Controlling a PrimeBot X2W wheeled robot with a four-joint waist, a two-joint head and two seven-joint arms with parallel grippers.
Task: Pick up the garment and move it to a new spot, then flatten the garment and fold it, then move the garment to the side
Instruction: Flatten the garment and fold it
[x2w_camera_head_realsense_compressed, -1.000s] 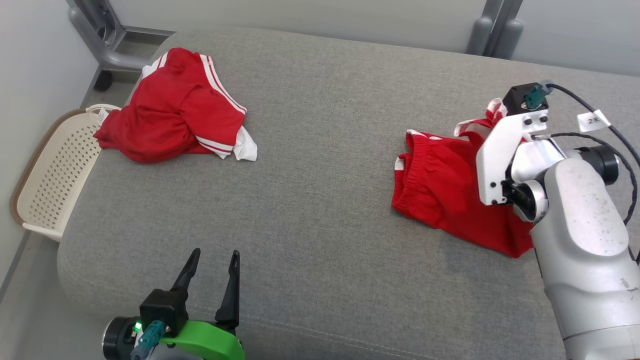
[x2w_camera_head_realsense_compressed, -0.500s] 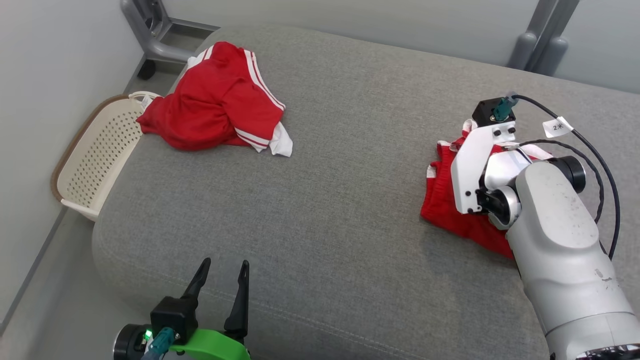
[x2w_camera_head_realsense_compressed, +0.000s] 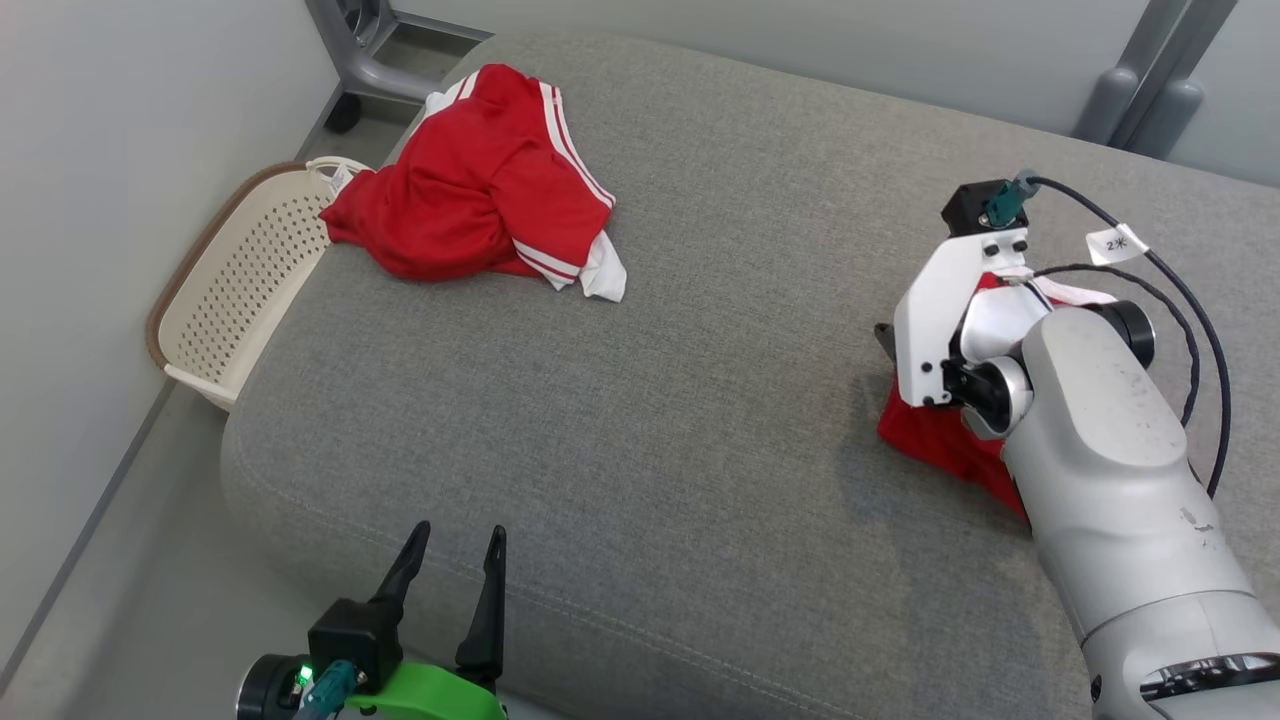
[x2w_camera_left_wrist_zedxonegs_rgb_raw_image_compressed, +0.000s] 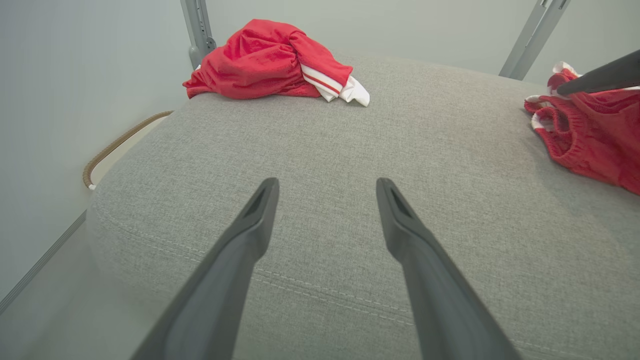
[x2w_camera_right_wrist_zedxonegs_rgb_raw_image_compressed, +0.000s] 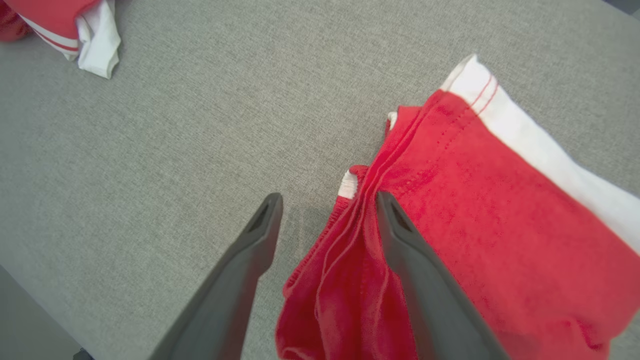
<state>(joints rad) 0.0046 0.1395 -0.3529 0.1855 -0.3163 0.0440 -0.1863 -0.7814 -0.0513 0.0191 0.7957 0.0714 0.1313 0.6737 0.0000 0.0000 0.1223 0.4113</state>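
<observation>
Now that my right gripper (x2w_camera_right_wrist_zedxonegs_rgb_raw_image_compressed: 328, 200) has let go of the garment (x2w_camera_right_wrist_zedxonegs_rgb_raw_image_compressed: 475, 215) (jaws apart; left gripper (x2w_camera_left_wrist_zedxonegs_rgb_raw_image_compressed: 325, 186) open too), I reckon it's still moving over the shorts.

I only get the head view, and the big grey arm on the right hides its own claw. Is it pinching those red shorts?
Observer: No. The right wrist view shows the right gripper open, with a bunched edge of the red shorts lying loose between its fingers.
Visitor: Which end of the shorts faces the middle of the couch?
Observer: The left wrist view shows the gathered elastic waistband on that side.
</observation>
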